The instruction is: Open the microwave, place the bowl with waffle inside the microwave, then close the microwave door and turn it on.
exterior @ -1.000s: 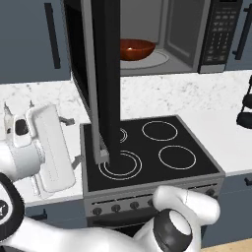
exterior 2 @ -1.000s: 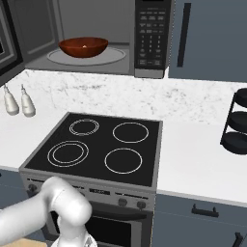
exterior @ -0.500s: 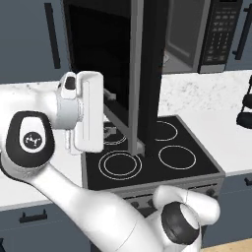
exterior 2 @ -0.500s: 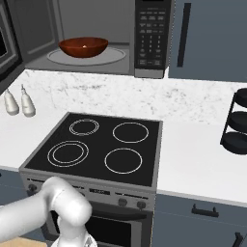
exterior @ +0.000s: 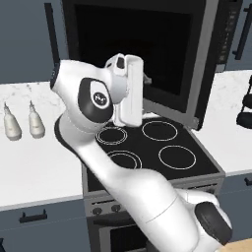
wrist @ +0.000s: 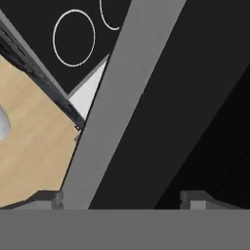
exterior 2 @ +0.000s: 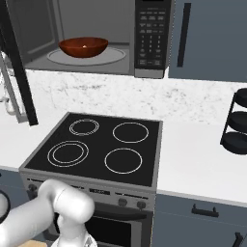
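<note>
Right base view is showing the steel-grey microwave [exterior 2: 91, 36] at 12 o'clock, its glossy black microwave door [exterior 2: 17, 72] standing upright at 9 o'clock. The round reddish-brown bowl [exterior 2: 83, 47] is sitting on the turntable, holding the small pale waffle [exterior 2: 85, 46]. The gripper [wrist: 122, 197] is spread wide against the door.

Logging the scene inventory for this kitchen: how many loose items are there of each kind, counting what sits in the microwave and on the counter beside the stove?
Bowls: 1, the bowl on the turntable.
Waffles: 1, the waffle in the bowl.
Shakers: 2, the pale shakers on the counter left of the stove.
Tiered racks: 1, the black rack at right.
Total: 5
</note>
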Robot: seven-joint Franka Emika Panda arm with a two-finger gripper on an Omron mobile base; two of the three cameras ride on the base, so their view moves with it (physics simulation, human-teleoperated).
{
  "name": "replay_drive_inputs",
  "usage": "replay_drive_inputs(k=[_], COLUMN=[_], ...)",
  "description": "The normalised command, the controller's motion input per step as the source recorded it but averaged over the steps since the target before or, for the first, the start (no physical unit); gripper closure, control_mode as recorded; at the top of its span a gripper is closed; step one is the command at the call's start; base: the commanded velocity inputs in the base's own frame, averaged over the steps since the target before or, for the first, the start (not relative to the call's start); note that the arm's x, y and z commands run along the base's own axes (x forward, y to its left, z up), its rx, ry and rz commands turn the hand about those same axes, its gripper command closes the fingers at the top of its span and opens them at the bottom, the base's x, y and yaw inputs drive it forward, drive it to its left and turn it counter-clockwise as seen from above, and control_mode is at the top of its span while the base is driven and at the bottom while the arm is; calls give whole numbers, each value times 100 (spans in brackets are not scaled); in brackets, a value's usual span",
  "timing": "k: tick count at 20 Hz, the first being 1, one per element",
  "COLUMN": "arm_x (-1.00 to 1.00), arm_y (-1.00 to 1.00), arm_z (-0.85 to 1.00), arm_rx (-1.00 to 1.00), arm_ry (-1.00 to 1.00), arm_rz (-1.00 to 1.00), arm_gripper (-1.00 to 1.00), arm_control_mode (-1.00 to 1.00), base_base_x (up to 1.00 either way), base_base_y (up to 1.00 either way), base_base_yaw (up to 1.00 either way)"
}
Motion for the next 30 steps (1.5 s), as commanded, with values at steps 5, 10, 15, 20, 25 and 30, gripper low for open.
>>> replay_drive_inputs(k=[5, 10, 15, 20, 25, 30], arm_x=[100, 100, 100, 81, 56, 54], arm_y=[-100, -99, -78, -37, -15, -15], arm_z=[6, 1, 21, 31, 9, 0], arm_rx=[2, 3, 11, 12, 7, 2], arm_ry=[0, 1, 4, 10, 5, 0], arm_rz=[13, 21, 23, 17, 13, 13], arm_gripper=[-100, -100, -100, -100, -100, -100], arm_control_mode=[-100, -100, -100, -100, -100, -100], base_base_x=[0, 0, 0, 0, 0, 0], base_base_y=[0, 0, 0, 0, 0, 0], base_base_yaw=[0, 0, 0, 0, 0, 0])
